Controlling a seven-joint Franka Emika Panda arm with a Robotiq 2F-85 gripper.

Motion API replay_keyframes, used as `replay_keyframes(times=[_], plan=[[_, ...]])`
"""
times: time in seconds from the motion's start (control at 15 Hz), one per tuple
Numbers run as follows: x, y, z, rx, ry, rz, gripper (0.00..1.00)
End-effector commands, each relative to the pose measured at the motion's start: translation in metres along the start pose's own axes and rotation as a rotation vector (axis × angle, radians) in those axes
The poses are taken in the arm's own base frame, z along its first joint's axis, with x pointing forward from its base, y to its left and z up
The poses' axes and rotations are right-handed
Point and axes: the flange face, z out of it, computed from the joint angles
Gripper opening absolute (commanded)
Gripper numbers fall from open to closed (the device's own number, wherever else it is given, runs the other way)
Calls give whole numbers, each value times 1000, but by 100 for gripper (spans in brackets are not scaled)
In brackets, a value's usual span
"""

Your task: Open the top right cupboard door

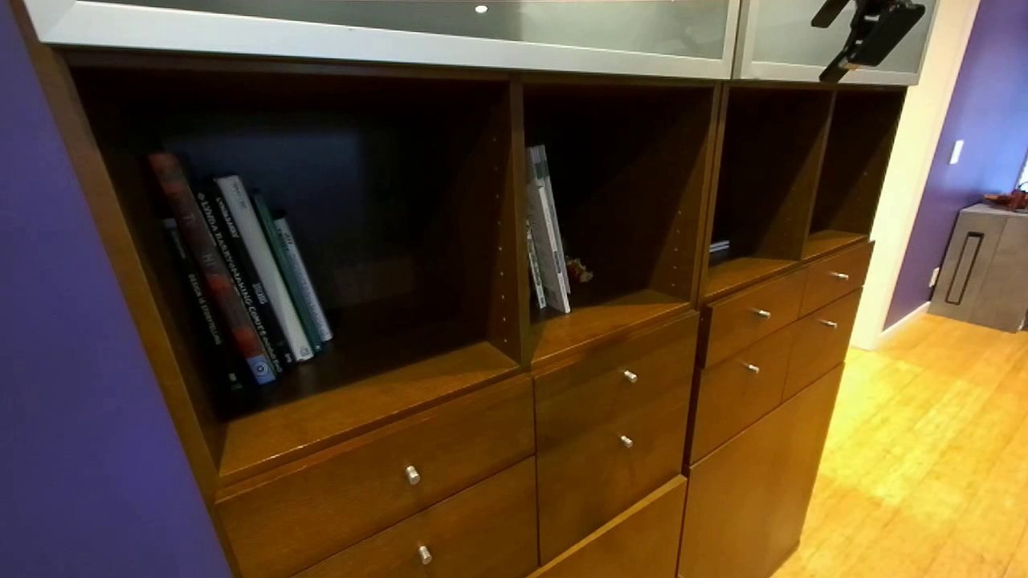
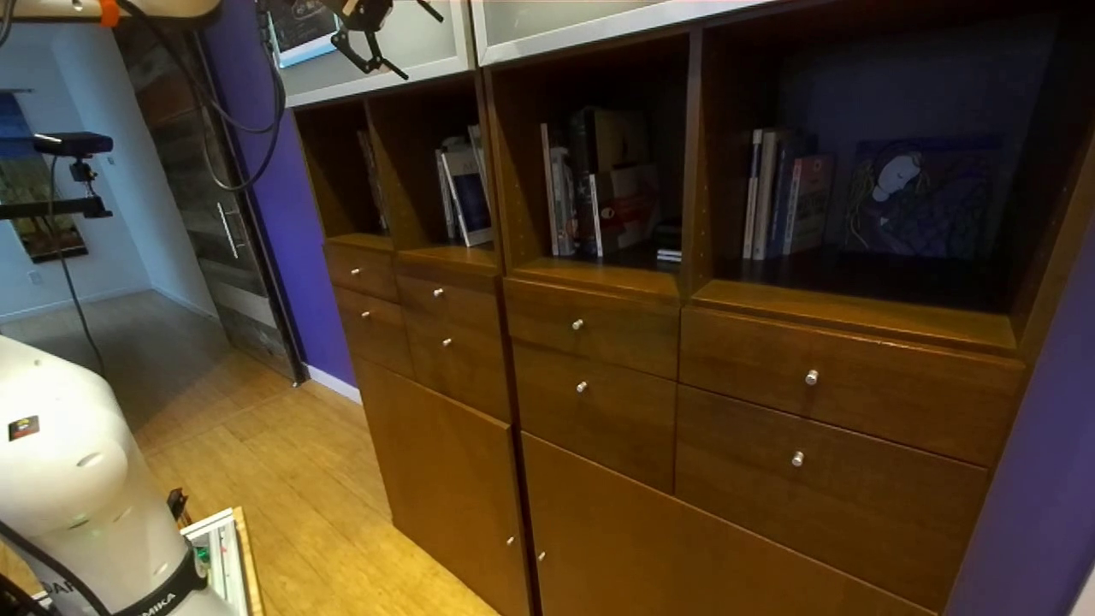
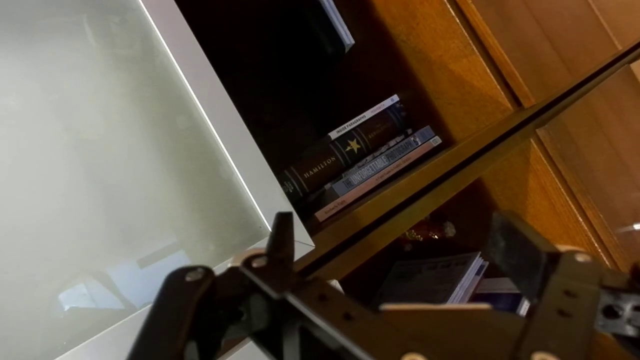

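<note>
Frosted-glass cupboard door [image 3: 120,140], seemingly closed. Claw [image 3: 392,227] spread, grasping nothing; in the wrist view one finger [image 3: 281,240] crosses the lower corner [image 3: 301,239], likely placed to hook its edge.

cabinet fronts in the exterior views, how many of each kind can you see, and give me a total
Frosted doors, both cut off at the top: 2
Drawers: 8
Low wooden doors: 2
Total: 12
</note>
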Motion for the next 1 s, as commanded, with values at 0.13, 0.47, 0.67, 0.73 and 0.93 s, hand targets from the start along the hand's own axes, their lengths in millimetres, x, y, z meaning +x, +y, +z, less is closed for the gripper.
replay_keyframes(times=[0.13,0.47,0.67,0.73,0.93], plan=[[0,2,-12,2,82,-58,100],[-16,11,-33,2,193,-185,100],[-15,14,-30,-1,174,-180,100],[-18,16,-32,-3,181,-187,100],[-20,16,-33,-4,185,-194,100]])
